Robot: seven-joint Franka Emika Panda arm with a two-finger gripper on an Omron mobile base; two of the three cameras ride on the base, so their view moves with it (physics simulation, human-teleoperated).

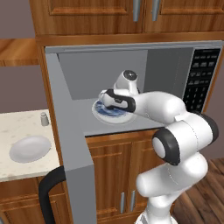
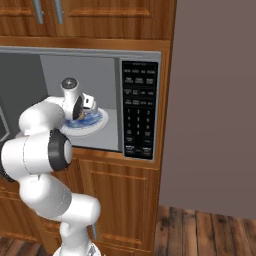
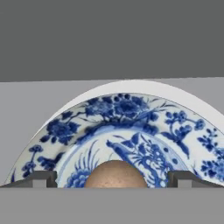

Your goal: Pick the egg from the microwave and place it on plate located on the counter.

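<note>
The tan-brown egg (image 3: 115, 174) lies on a white plate with a blue floral pattern (image 3: 144, 127) inside the grey microwave (image 1: 175, 74), whose door (image 1: 72, 144) hangs wide open. My gripper (image 3: 113, 180) reaches into the cavity just above that patterned plate (image 1: 111, 114). It is open, with one fingertip (image 3: 41, 179) on each side of the egg and a gap to both. The plain white plate (image 1: 29, 148) rests on the beige speckled counter (image 1: 17, 124) to the left of the microwave. In the base views my hand (image 2: 82, 107) covers the egg.
A small grey shaker (image 1: 44, 118) stands on the counter behind the white plate. The open door with its black handle (image 1: 46, 188) juts out between the cavity and the counter. The black keypad (image 2: 139, 110) is on the microwave's right. Wooden cabinets sit above and below.
</note>
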